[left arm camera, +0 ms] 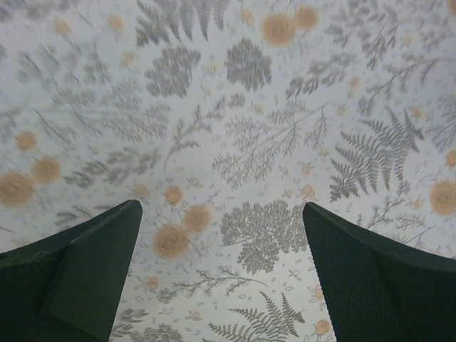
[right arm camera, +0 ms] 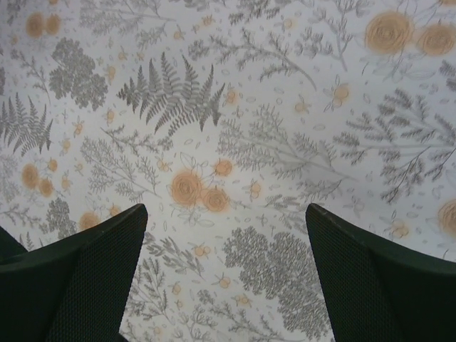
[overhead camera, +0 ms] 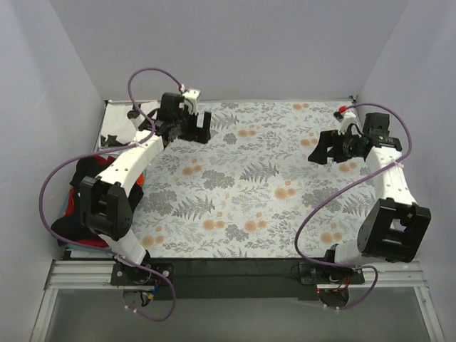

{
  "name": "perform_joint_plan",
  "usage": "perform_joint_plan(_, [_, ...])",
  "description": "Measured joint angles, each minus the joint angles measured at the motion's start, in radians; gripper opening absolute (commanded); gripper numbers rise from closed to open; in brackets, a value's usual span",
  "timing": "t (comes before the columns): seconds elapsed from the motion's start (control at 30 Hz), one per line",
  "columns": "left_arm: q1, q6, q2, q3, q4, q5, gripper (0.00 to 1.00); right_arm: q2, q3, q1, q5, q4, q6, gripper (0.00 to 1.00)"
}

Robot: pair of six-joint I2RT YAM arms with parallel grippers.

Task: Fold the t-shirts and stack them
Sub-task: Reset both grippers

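Observation:
A heap of t-shirts lies at the table's left edge, partly hidden behind my left arm: black cloth (overhead camera: 80, 174) on top and red cloth (overhead camera: 71, 206) below. A white cloth with black patches shows at the far left, behind my left arm. My left gripper (overhead camera: 199, 127) is open and empty, held above the floral table cloth (overhead camera: 242, 185) at the far left. My right gripper (overhead camera: 320, 149) is open and empty, held above the cloth at the far right. In the left wrist view the gripper (left arm camera: 221, 214) has only the floral cloth (left arm camera: 235, 128) under it; the right wrist view shows the same for the right gripper (right arm camera: 226, 214).
White walls enclose the table on the left, back and right. A small dark object (overhead camera: 132, 112) sits at the far left corner and a red-tipped fitting (overhead camera: 343, 110) at the far right corner. A black rail (overhead camera: 228, 271) runs along the near edge.

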Motion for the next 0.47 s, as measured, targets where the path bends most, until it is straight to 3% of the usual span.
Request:
perform_joint_plan(0.23, [-0.008,-0.081,-0.077,-0.449,0.01,0.072,0.97,-0.248,-0.359,0.095,0.101,0.052,-0.009,0.98])
perform_joint_plan(0.47, [-0.018,-0.1,-0.22,-0.512,0.037,0.091,0.97,-0.312,-0.467,0.151,0.154,0.082,0.0,0.98])
